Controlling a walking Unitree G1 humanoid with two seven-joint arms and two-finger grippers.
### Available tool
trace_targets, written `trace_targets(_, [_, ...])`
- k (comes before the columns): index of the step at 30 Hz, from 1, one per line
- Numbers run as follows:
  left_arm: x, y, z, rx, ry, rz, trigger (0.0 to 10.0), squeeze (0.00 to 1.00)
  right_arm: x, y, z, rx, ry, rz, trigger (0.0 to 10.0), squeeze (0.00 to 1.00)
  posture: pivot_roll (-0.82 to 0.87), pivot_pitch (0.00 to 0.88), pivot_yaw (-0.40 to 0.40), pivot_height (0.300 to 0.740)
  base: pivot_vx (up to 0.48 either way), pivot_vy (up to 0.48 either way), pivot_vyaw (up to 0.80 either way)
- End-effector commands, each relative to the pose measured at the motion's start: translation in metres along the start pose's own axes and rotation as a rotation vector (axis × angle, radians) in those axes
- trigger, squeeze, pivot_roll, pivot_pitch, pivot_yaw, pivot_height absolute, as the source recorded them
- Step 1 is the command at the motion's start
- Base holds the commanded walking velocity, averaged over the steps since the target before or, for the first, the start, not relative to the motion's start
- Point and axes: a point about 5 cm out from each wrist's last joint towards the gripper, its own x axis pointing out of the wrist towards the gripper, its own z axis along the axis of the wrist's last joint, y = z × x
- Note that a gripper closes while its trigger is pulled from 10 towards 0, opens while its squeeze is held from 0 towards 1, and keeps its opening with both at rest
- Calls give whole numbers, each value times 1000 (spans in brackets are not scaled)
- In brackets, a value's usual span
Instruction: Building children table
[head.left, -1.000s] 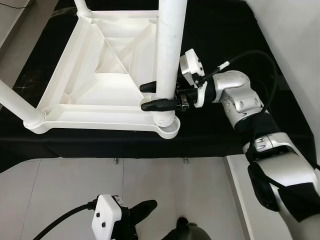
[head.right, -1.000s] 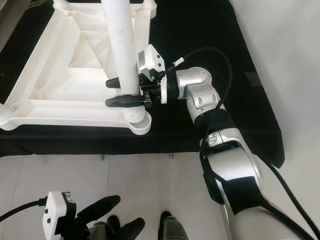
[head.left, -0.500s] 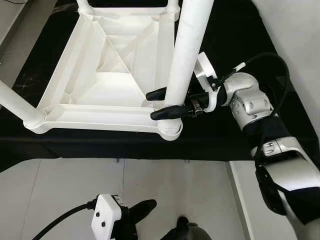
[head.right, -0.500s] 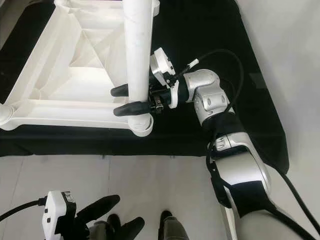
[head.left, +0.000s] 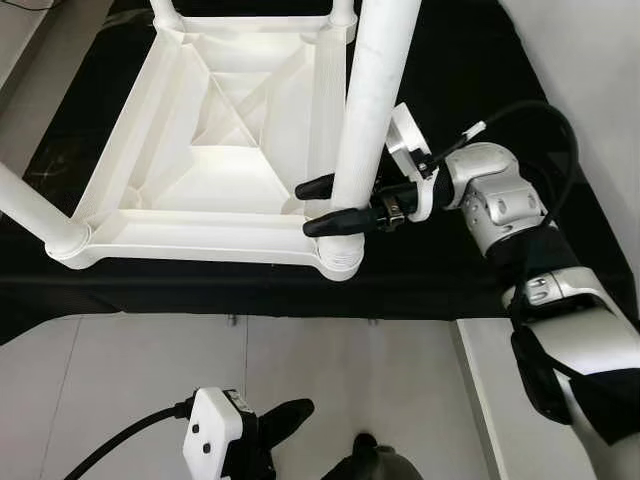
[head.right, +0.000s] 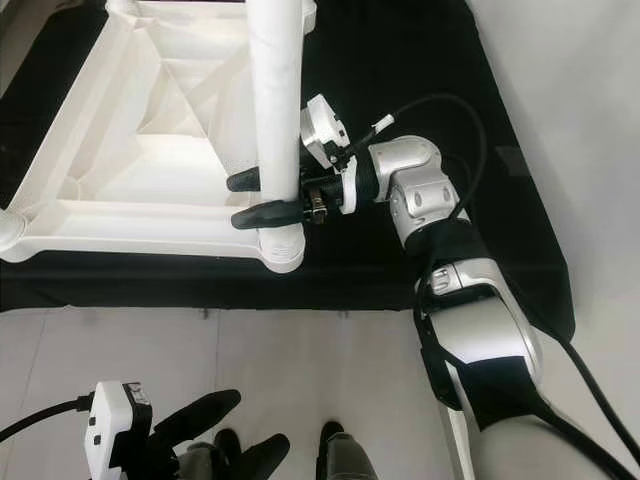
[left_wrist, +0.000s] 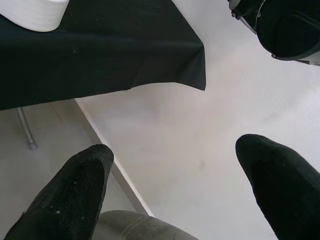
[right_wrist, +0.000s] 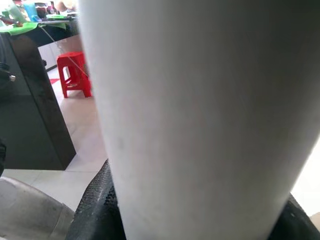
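A white plastic children's table lies upside down on a black-clothed surface. A white round leg stands in the near right corner socket, leaning slightly right. My right gripper is shut on this leg just above the socket, one black finger on each side. In the right wrist view the leg is pressed right up to the camera. Another leg stands in the near left corner. My left gripper is held in front of the black-clothed surface, a little higher than its top, fingers spread open, holding nothing.
The black surface's front edge runs across the view, with light floor tiles below it. A white wall stands close on the right. A red stool shows far off in the right wrist view.
The leg tilted from upright toward the right and settled lower into the corner socket. My right gripper shifted slightly right with it and kept its hold.
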Motion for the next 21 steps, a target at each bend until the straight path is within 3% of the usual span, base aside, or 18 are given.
trace_targets(1, [-2, -5, 0, -3, 13, -15, 10000, 0, 0, 10, -46, 155, 145, -19, 10000, 0, 59, 426, -1, 740, 0, 0, 0])
trace_targets(13, [-2, -4, -1, -4, 16, -13, 10000, 0, 7, 17, -49, 117, 130, 28, 10000, 0, 61, 420, 2, 740, 0, 0, 0])
trace_targets(16, [-2, -4, 0, -4, 15, -13, 10000, 0, 8, 22, -56, 92, 182, 25, 10000, 0, 59, 419, 3, 740, 0, 0, 0])
trace_targets(21, [-1, -3, -1, -3, 14, -17, 10000, 0, 6, 20, -65, 82, 245, -105, 10000, 0, 51, 407, 1, 740, 0, 0, 0])
